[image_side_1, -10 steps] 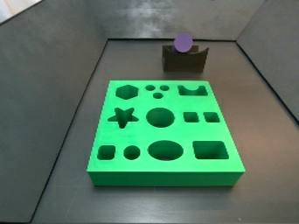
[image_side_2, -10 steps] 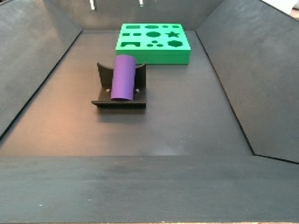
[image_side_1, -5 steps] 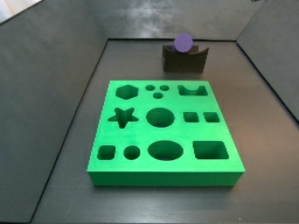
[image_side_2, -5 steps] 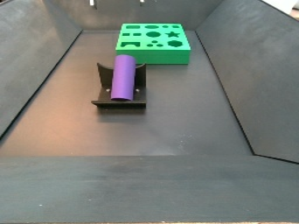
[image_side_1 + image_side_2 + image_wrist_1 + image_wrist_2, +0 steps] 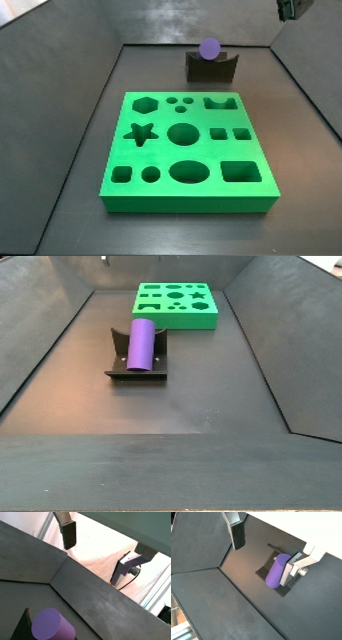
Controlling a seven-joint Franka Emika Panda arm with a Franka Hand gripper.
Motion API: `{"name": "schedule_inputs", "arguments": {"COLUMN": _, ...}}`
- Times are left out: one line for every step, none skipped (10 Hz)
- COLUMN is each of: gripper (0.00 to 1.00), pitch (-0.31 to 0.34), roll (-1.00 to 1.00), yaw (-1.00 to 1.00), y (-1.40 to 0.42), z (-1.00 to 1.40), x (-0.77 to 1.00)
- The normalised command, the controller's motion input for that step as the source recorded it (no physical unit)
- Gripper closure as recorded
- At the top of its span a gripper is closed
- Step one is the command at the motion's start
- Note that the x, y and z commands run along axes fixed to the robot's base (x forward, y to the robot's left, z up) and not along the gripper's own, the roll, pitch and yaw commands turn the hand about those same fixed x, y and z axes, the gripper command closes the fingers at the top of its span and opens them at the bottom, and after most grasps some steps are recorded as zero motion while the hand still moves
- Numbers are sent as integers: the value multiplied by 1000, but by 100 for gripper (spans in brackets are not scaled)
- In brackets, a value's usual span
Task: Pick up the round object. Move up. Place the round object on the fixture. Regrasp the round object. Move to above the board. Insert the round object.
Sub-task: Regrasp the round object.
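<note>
Purple round object [image 5: 140, 342] on fixture [image 5: 136, 369]; tool [image 5: 264, 548] empty above.

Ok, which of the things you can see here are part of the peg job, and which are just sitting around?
Part of the job:
purple round object, lying on the fixture
green board
gripper, open, empty, up above the fixture

Just lying about:
nothing loose; only the dark bin floor

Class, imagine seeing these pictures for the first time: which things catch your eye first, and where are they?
The bright green board with shaped holes lies on the dark floor. Beyond it, the purple round object rests lying in the dark fixture. The gripper hangs open high above it, holding nothing.
</note>
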Motion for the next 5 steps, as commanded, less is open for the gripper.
{"name": "schedule_inputs", "arguments": {"gripper": 0, "pitch": 20, "roll": 294, "yaw": 219, "y": 77, "z": -1000, "x": 28}}
{"name": "schedule_inputs", "arguments": {"gripper": 0, "pitch": 0, "roll": 279, "yaw": 213, "y": 75, "z": -1000, "x": 32}}
{"name": "schedule_inputs", "arguments": {"gripper": 0, "pitch": -37, "roll": 227, "yaw": 175, "y": 64, "z": -1000, "x": 46}}
{"name": "schedule_inputs", "arguments": {"gripper": 0, "pitch": -54, "roll": 193, "yaw": 155, "y": 61, "z": -1000, "x": 52}}
{"name": "schedule_inputs", "arguments": {"gripper": 0, "pitch": -94, "roll": 120, "yaw": 106, "y": 55, "z": -1000, "x": 68}}
